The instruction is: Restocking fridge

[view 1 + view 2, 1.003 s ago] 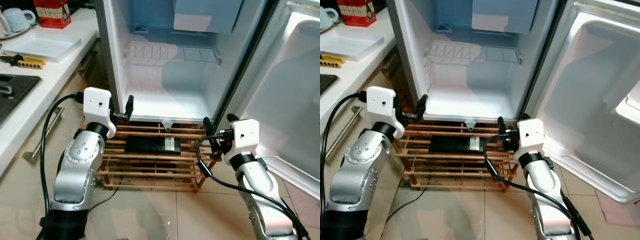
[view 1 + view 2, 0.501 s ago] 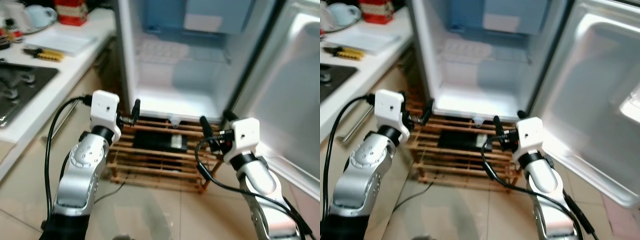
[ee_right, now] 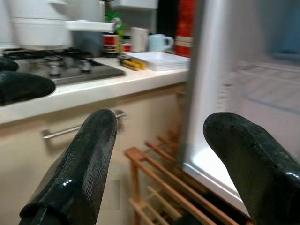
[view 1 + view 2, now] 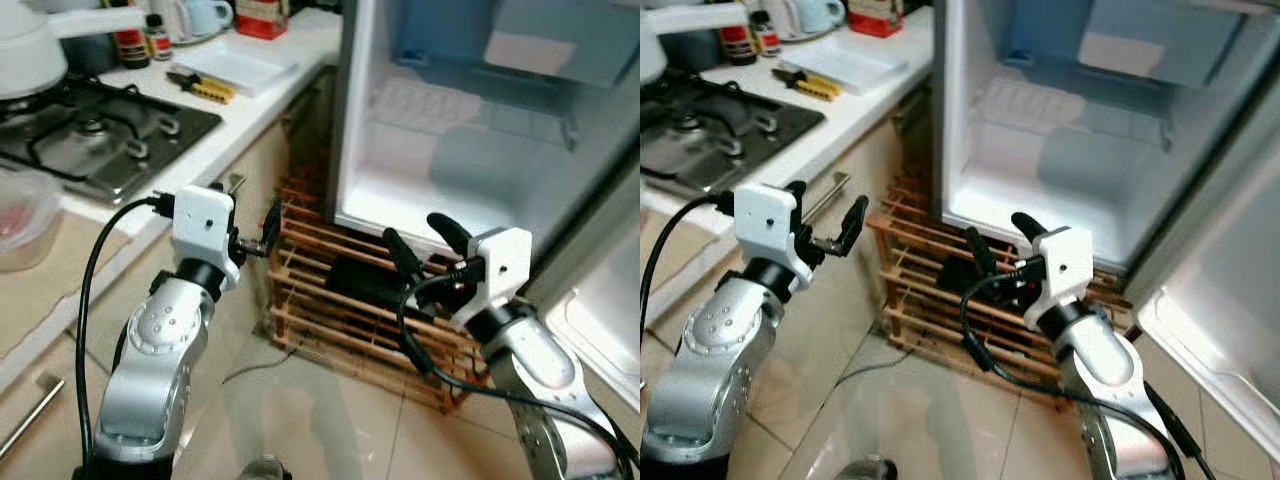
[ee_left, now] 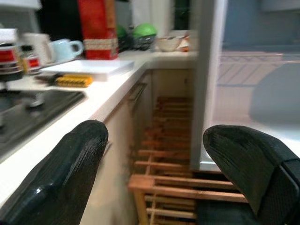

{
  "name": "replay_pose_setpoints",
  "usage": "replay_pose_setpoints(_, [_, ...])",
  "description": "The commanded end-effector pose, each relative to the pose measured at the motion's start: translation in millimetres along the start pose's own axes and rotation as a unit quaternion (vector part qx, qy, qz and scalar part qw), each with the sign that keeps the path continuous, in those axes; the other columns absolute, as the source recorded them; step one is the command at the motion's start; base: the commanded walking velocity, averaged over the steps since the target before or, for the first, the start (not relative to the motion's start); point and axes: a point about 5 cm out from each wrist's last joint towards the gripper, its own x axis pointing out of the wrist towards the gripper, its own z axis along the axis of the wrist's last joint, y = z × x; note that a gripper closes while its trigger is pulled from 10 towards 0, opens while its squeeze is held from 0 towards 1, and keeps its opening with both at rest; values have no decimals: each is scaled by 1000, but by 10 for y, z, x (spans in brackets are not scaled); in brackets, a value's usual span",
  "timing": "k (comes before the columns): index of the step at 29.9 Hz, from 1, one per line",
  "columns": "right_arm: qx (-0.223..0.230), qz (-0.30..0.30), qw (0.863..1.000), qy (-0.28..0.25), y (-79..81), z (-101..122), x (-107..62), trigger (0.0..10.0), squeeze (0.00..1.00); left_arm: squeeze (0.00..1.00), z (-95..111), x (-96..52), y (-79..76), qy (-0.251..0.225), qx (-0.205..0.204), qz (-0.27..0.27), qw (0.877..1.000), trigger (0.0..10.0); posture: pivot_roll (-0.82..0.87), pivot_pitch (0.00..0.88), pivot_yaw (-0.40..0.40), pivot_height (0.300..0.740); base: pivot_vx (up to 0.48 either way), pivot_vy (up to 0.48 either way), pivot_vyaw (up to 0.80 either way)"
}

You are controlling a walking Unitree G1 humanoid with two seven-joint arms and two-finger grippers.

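Our left end effector (image 4: 830, 228) and right end effector (image 4: 998, 238) both hang spread wide and empty, low in front of the wooden rack (image 4: 340, 320) under the open fridge (image 4: 470, 150), whose wire shelf (image 4: 470, 105) and floor are bare. Out on the bench (image 4: 250, 100) to our left, beyond the hob (image 4: 100, 135), stand a red carton (image 5: 98, 28), cups and small bottles (image 4: 130, 45). We judge the carton light but crushable, best pinched across its flat sides at mid-height, while the bottles look hard and slippery.
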Motion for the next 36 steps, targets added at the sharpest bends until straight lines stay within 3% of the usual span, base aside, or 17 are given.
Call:
replay_pose_setpoints(1, [1,7,1000,0,6,29,-21,10000,0,0,-4,-17,-53,7,11,-14,1000,10000,31,17,-47,740,0,0,800])
replay_pose_setpoints(8, [44,-38,998,-5,-13,-16,-16,10000,0,0,31,13,-59,1,17,-7,1000,10000,19,3,-27,740,0,0,800])
replay_pose_setpoints(15, [44,-66,997,-19,-16,66,-20,10000,0,0,97,123,-53,-6,-32,3,999,10000,-6,0,6,740,0,0,800])
replay_pose_setpoints(21, [49,-87,995,-31,-33,178,15,10000,0,0,125,166,-46,-2,-50,-6,999,10000,-33,0,9,740,0,0,800])
replay_pose_setpoints(22, [60,-87,994,-25,-33,196,27,10000,0,1000,176,172,-89,-14,-63,-24,998,10000,-42,2,5,740,0,0,800])
replay_pose_setpoints(23, [60,-87,994,-25,-33,196,27,10000,0,1000,176,172,-89,-14,-63,-24,998,10000,-42,2,5,740,0,0,800])
replay_pose_setpoints(24, [53,-86,995,-20,-42,208,24,10000,357,1000,203,172,-114,-18,-72,-26,997,10000,-43,4,3,740,0,0,800])
replay_pose_setpoints(25, [59,-87,994,-22,-45,218,29,10000,1000,1000,205,170,-116,-18,-71,-23,997,10000,-43,4,2,740,0,0,800])
replay_pose_setpoints(36, [57,-118,991,-39,-146,357,86,10000,1000,1000,189,156,-30,-6,-69,5,998,10000,-50,27,-4,740,0,0,800])
